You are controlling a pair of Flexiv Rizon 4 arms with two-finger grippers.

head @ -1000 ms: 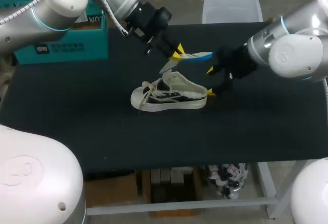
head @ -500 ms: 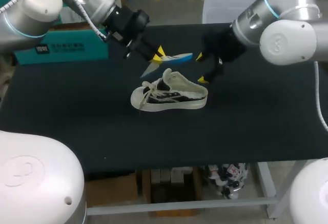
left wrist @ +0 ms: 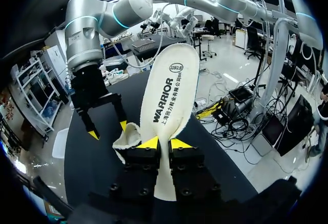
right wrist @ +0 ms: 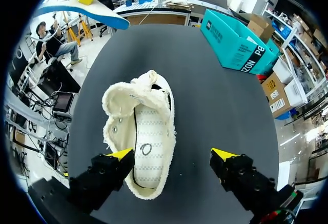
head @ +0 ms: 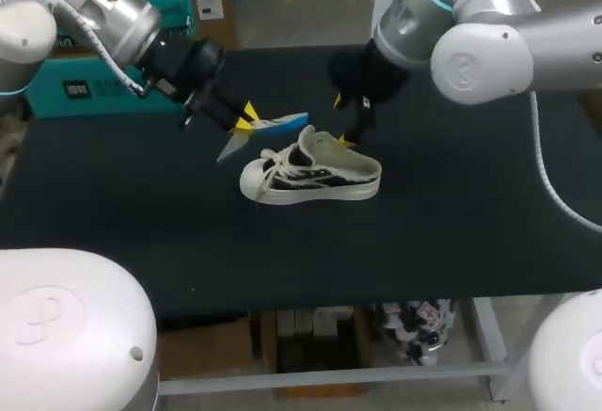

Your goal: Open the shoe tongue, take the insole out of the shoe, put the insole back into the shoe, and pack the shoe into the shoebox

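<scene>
Shoe (head: 310, 174) is recorded upright on its sole near the middle of the black table (head: 470, 223), toe toward the robot's left side and heel toward its right. It is a white low sneaker with dark side panels and white laces. In the right wrist view the tongue is seen pulled up and forward, and the stitched white inner floor of the shoe is exposed through the wide opening. Insole (left wrist: 171, 96) is out of the shoe and held in the air by the left tool (left wrist: 164, 143), whose two yellow tips are closed narrowly on the narrow middle of it from both sides. The rest of the insole extends ahead of and behind the fingers, pale upper face toward the left wrist camera. In the head view the insole is noted just behind and to the left of the shoe, above the table and apart from the shoe; its blue underside is seen in the right wrist view. The left arm enters from the left corner. The right tool (head: 340, 121) is spread wide and holds nothing. It is placed above the heel end of the shoe, with the fingers pointing down. In the right wrist view one fingertip is seen close beside the shoe's side wall and the other over bare table, well apart from the shoe; contact between the near finger and the shoe cannot be told. A teal shoebox (right wrist: 236, 42) is noted at the far left edge of the table, well apart from the shoe and partly hidden behind the left arm in the head view.
</scene>
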